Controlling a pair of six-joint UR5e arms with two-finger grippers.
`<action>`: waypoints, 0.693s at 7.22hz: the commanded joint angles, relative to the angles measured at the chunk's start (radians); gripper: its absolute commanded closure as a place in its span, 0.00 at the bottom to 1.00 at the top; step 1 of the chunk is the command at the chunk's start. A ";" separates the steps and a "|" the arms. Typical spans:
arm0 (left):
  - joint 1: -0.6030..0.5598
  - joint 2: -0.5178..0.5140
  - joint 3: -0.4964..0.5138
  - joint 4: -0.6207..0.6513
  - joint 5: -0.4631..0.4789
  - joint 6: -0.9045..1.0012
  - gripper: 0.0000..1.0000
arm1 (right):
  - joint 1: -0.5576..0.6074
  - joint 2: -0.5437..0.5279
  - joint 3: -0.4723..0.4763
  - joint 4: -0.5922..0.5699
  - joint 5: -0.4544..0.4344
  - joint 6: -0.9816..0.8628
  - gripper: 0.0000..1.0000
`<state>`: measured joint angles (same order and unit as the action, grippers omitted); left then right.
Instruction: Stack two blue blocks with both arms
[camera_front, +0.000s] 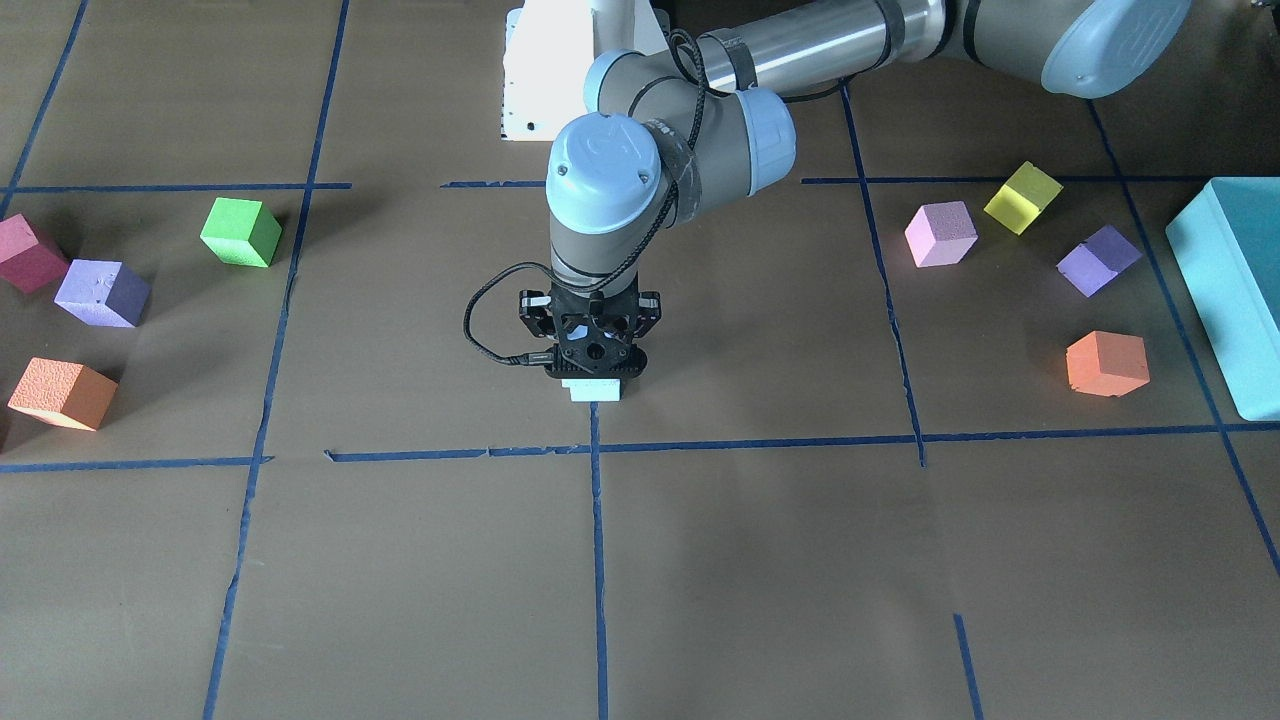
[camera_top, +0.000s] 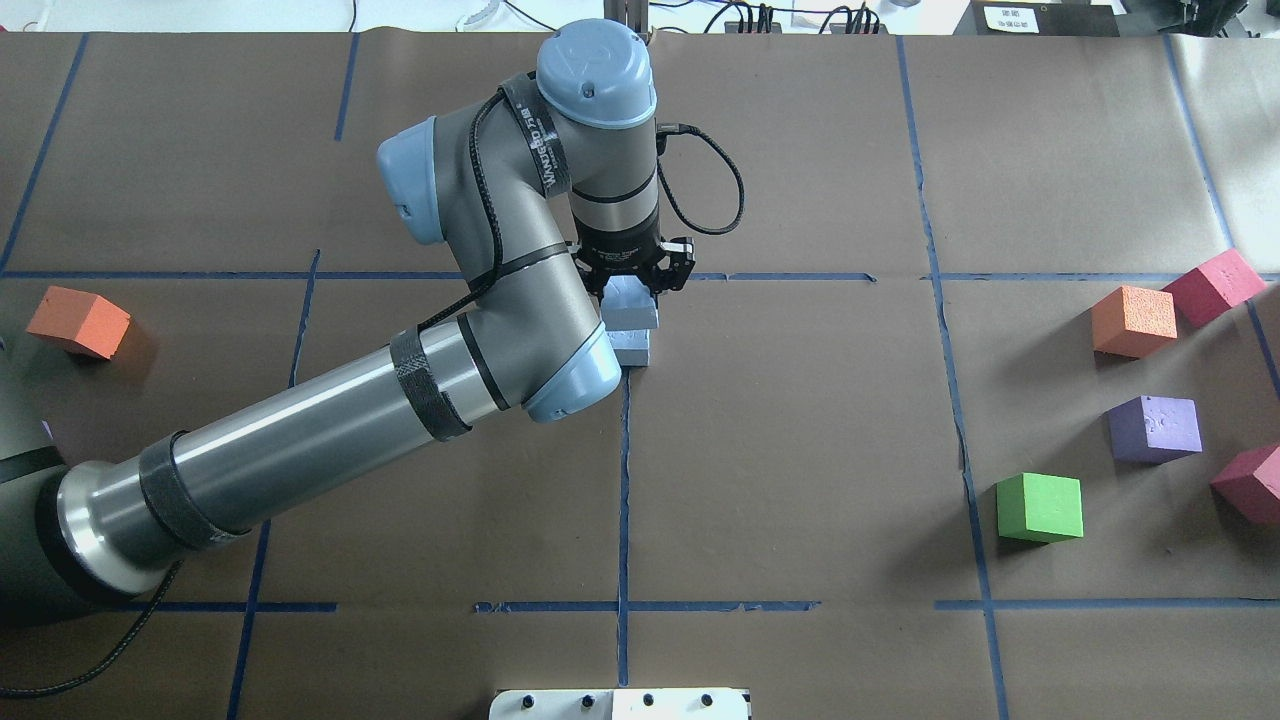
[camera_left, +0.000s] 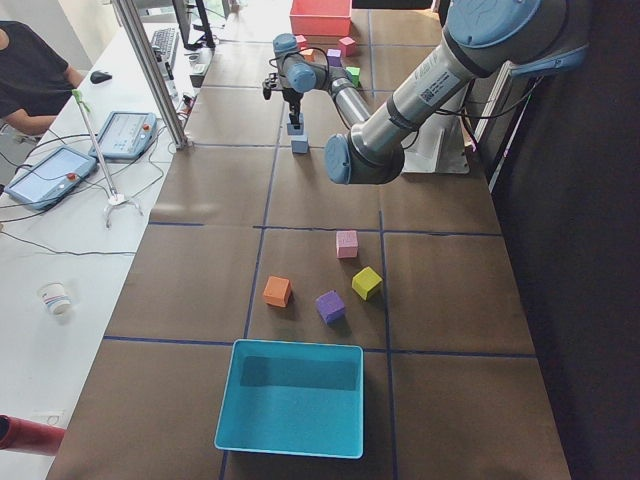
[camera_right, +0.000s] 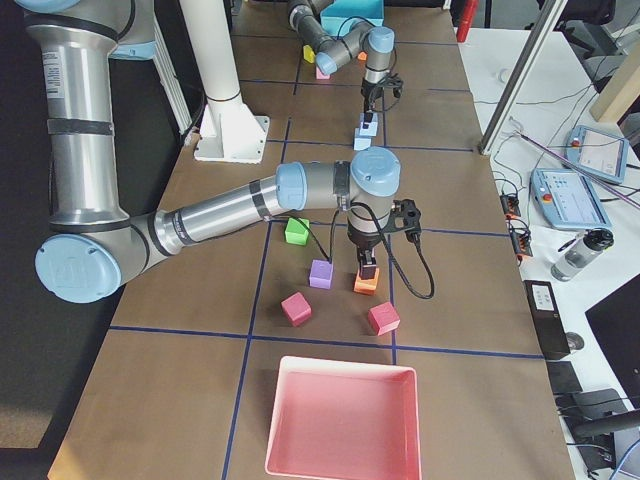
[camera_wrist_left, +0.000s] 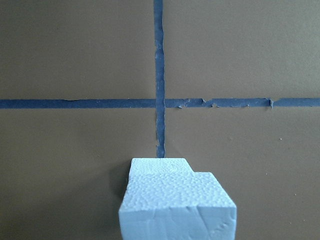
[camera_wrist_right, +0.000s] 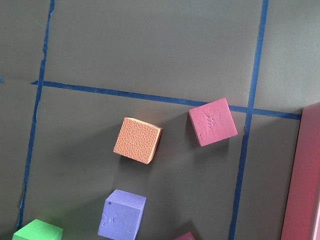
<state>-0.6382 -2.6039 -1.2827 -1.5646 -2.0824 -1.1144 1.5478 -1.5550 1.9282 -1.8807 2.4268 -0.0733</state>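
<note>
My left gripper (camera_top: 636, 288) is shut on one pale blue block (camera_top: 630, 306) and holds it over the second blue block (camera_top: 633, 349), near the table's middle beside a tape crossing. In the left wrist view the held block (camera_wrist_left: 177, 210) fills the bottom and the lower block (camera_wrist_left: 160, 165) shows just beyond it, shifted slightly left. I cannot tell whether they touch. In the front view the two pale blocks overlap under the left gripper (camera_front: 595, 368). My right gripper (camera_right: 367, 268) shows only in the exterior right view, low over an orange cube (camera_right: 366, 285); I cannot tell whether it is open or shut.
Green (camera_top: 1040, 507), purple (camera_top: 1155, 428), orange (camera_top: 1134, 320) and red (camera_top: 1213, 286) cubes lie on my right side. Pink (camera_front: 941, 233), yellow (camera_front: 1022, 197), purple (camera_front: 1098, 260) and orange (camera_front: 1107, 363) cubes lie by the teal bin (camera_front: 1232, 290). A red tray (camera_right: 340, 420) stands at the right end.
</note>
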 joint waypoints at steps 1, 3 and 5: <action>0.000 0.011 0.000 0.000 0.001 -0.001 0.95 | 0.000 0.003 0.001 0.000 0.000 0.003 0.00; 0.002 0.019 0.002 0.000 0.001 0.001 0.94 | 0.000 0.006 0.002 0.002 0.000 0.003 0.00; 0.002 0.022 0.000 -0.003 -0.001 0.002 0.85 | 0.000 0.009 0.000 0.002 -0.002 0.003 0.00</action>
<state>-0.6369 -2.5833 -1.2819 -1.5667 -2.0819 -1.1134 1.5478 -1.5476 1.9289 -1.8793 2.4259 -0.0706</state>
